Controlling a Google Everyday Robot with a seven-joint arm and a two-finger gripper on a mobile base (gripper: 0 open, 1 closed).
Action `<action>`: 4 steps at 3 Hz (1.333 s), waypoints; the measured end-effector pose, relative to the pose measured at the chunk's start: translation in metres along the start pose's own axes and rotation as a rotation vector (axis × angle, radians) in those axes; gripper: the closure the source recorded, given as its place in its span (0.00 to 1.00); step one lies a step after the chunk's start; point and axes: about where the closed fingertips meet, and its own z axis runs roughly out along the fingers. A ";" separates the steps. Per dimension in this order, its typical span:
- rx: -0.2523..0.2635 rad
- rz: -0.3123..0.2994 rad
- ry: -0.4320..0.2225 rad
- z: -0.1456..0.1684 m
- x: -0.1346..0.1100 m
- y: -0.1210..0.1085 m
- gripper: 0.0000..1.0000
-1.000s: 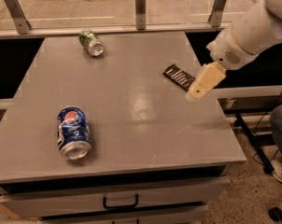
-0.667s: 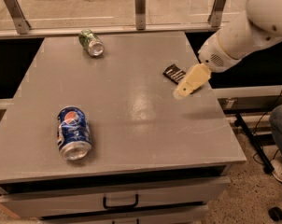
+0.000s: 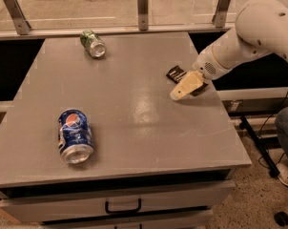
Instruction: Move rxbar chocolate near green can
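One grey tabletop [image 3: 134,113], speckled floor [image 3: 244,204] — two tipped cans, small green can [image 3: 93,43], blue Pepsi can [image 3: 75,135]; one dark flat rxbar chocolate [image 3: 175,74] partly behind cream gripper [image 3: 184,87] — grip unreadable.

Dark-wrapped snack bar [image 3: 174,74] lies flat, white lettering showing, its middle tucked under the gripper [image 3: 180,93] hanging right over it. Green can [image 3: 92,43] lies on its side, silver end showing, well apart from the gripper.
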 end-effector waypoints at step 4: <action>-0.003 0.013 -0.010 0.003 0.002 -0.008 1.00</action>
